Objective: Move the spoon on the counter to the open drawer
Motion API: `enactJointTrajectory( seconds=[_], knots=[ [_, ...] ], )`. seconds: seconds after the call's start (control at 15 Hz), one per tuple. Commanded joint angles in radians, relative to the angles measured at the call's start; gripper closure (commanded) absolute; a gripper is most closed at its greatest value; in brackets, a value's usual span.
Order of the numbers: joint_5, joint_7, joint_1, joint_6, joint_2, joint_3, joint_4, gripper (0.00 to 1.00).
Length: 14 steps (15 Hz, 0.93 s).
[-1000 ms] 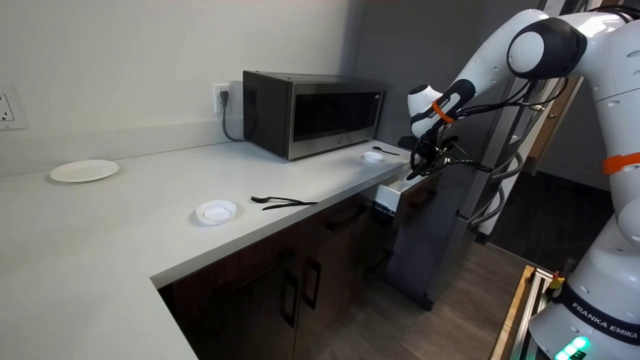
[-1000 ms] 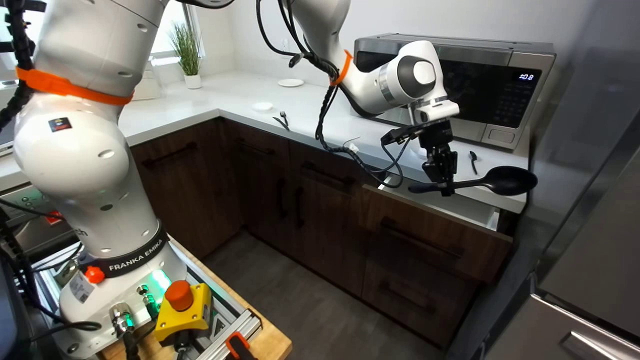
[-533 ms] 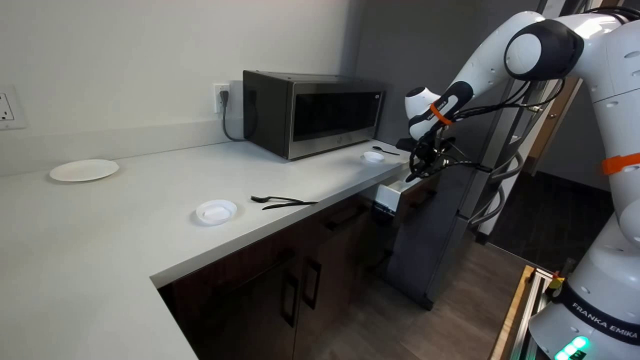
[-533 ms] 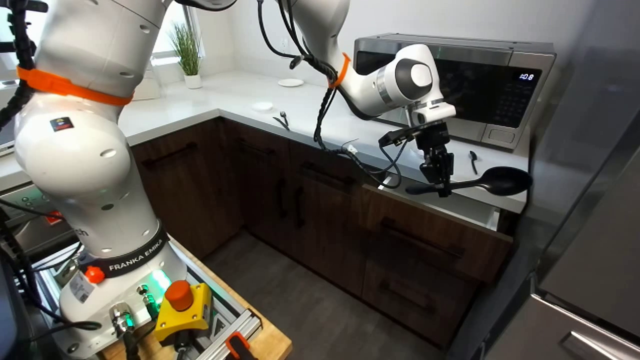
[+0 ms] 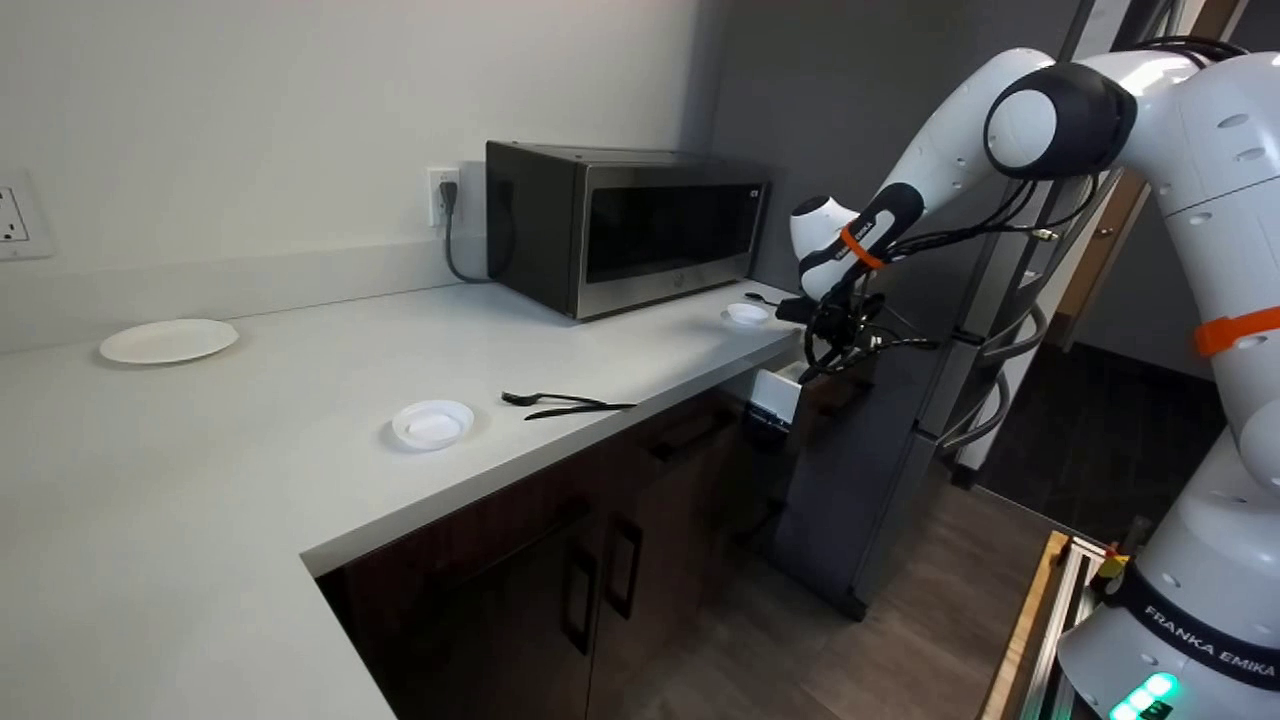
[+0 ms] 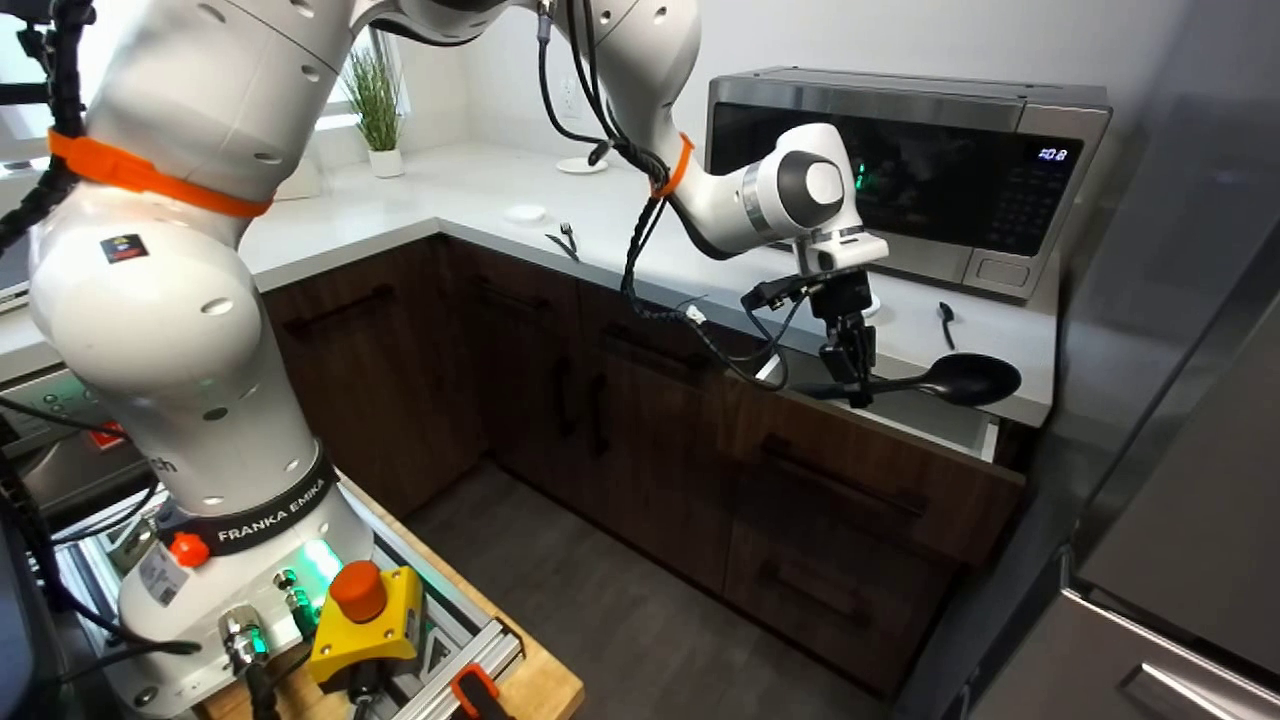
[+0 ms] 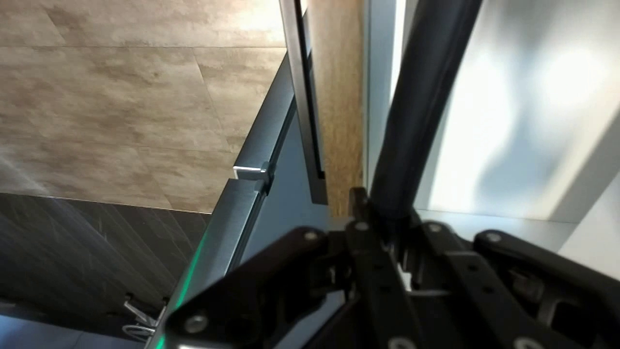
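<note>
Gripper [image 6: 860, 390]: pinched the spoon [image 6: 955, 378] by its handle [image 7: 417, 116], over the drawer [image 6: 940, 422]; letting go was not yet done.
Counter [image 5: 270, 440]: the spoon was off it, so the lift counted as done.
Drawer: stood pulled out, its pale inside showing, seemingly ready to receive.
Handle: crossed the drawer's inside in the wrist view, beside the front edge; how high above the rim could not be told.
Bowl [image 6: 972, 380]: showed against the counter's edge in an exterior view; whether it overhung the counter was unclear.
Spoon: most of its carry looked complete; left, by judgement, were getting the bowl clear of the counter's edge, lowering everything inside, releasing and backing out.
</note>
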Motion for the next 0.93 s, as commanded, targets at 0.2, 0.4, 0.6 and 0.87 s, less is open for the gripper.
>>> enactJointTrajectory(
  seconds=[0.2, 0.4, 0.6, 0.87],
  knots=[
    [0.01, -0.075, 0.015, 0.149, 0.023, -0.013, -0.027, 0.96],
    [0.022, -0.123, 0.015, 0.186, 0.026, -0.015, -0.043, 0.61],
    [0.022, -0.15, 0.021, 0.214, 0.019, -0.026, -0.069, 0.53],
    [0.024, -0.144, 0.04, 0.283, -0.046, -0.055, -0.164, 0.23]
  ],
)
